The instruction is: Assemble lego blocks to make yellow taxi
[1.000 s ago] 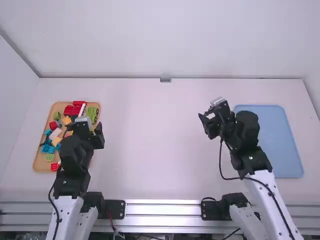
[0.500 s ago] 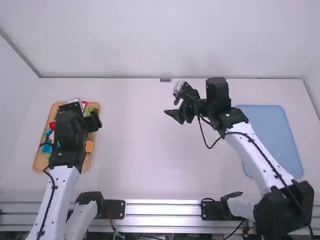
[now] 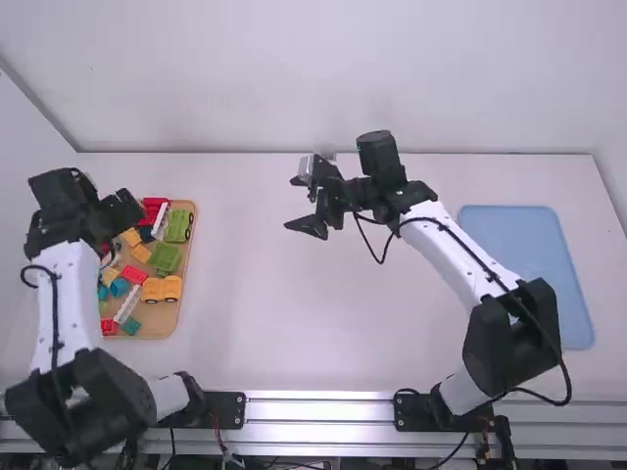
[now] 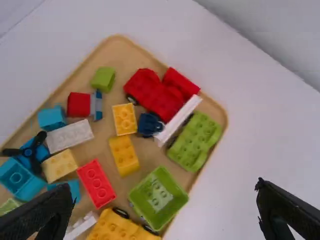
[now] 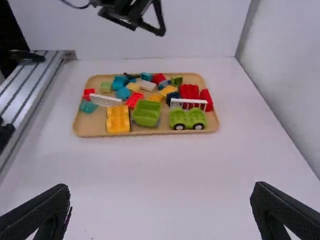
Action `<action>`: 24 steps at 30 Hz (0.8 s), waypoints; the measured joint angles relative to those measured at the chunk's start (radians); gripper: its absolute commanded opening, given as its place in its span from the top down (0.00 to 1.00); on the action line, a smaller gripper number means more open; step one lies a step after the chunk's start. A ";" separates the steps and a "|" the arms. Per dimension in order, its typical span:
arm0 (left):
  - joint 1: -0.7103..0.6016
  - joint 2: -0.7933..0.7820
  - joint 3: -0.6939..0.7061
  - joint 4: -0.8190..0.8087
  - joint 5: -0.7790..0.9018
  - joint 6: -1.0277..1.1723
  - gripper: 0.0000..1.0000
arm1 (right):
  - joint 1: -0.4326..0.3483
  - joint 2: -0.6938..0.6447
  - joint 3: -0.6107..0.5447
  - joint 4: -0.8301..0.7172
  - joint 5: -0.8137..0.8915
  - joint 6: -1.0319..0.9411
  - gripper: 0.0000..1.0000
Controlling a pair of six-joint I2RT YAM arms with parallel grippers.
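Wooden tray of toy blocks
Yellow wheeled base beside green bin; left gripper and right gripper, jaws spread.

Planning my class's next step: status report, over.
Left gripper open, right gripper open, both empty. Yellow wheeled block on tray. Possible obstruction: green bin close beside.

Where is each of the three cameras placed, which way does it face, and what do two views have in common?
High view: above and behind the robot, facing forward and down onto the table; both arms show.
Left wrist view: on the left wrist, facing down at the wooden tray; its own open jaws show.
Right wrist view: on the right wrist, facing across the table leftward; its own open jaws and part of the left arm show.
Both wrist views share the tray, green box and yellow wheeled piece.
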 measured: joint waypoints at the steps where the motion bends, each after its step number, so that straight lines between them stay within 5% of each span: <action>1: 0.026 0.053 0.050 -0.050 0.008 0.001 0.02 | 0.008 0.013 0.008 -0.001 -0.002 -0.008 0.02; 12: 0.114 0.420 0.411 -0.383 0.026 0.097 0.01 | -0.003 0.036 0.029 -0.002 -0.008 -0.027 0.01; 24: 0.000 0.460 0.427 -0.418 -0.103 0.044 0.01 | -0.003 0.036 0.030 0.003 -0.012 -0.027 0.02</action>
